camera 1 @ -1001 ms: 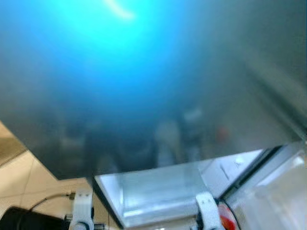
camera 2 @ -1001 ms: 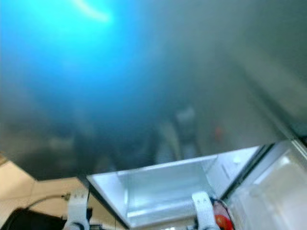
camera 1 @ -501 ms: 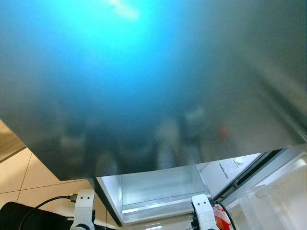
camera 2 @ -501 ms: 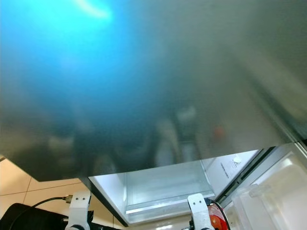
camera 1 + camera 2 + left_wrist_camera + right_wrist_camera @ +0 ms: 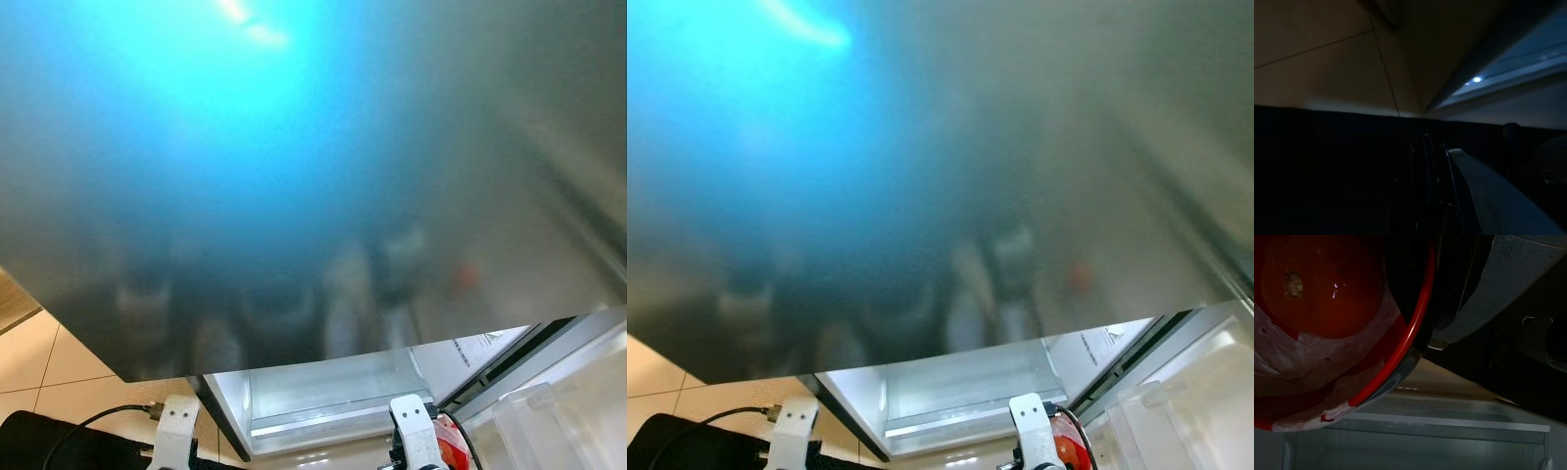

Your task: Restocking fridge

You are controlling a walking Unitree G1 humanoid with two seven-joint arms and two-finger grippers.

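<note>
A grey fridge door (image 5: 313, 176) with a blue glare hangs close in front of me, its lower edge just above my arms. Below it an open, lit white fridge compartment (image 5: 323, 392) shows. My right arm (image 5: 413, 436) is low at the compartment's right side, with something red (image 5: 453, 443) beside it. In the right wrist view, my right gripper (image 5: 1410, 318) is shut on a red-rimmed pack (image 5: 1376, 362) holding a round orange-red fruit (image 5: 1317, 284), above the compartment's shelf (image 5: 1449, 423). My left gripper (image 5: 1429, 147) hangs in the dark over tiled floor.
Clear plastic door bins (image 5: 563, 411) stand at the lower right. Beige tiled floor (image 5: 39, 352) lies at the lower left, with a black object (image 5: 49, 446) and a cable (image 5: 108, 416) beside my left arm (image 5: 174, 426).
The view has sharpened and shifted a little; the fridge door's lower edge now sits lower in the picture. My left arm has turned a little; my right arm nearly keeps its place.
</note>
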